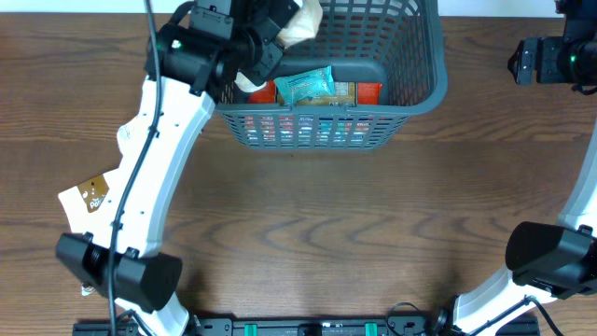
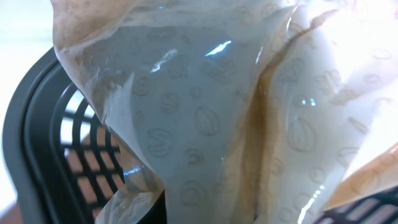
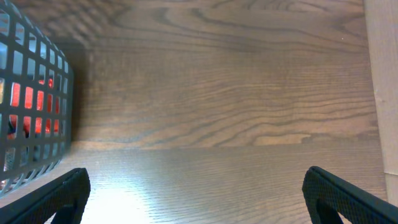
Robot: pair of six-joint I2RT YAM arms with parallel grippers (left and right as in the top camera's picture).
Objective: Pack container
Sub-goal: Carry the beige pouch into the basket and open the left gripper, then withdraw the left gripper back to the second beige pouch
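The container [image 1: 410, 103] is a large dark grey slotted basket at the back middle of the table. Inside lie a teal packet [image 1: 305, 85] and red and orange packets [image 1: 368, 92]. My left gripper [image 1: 272, 42] is over the basket's left rim, shut on a cream and clear snack packet [image 1: 303, 23]. That packet [image 2: 205, 118] fills the left wrist view, and the basket's lattice wall [image 2: 81, 155] shows behind it. My right gripper [image 3: 196, 199] is open and empty over bare wood, to the right of the basket [image 3: 31, 106].
A small tan packet [image 1: 91, 195] lies on the table at the left, beside the left arm. The right arm's base stands at the front right [image 1: 550, 257]. The wooden table [image 1: 373, 215] runs in front of the basket.
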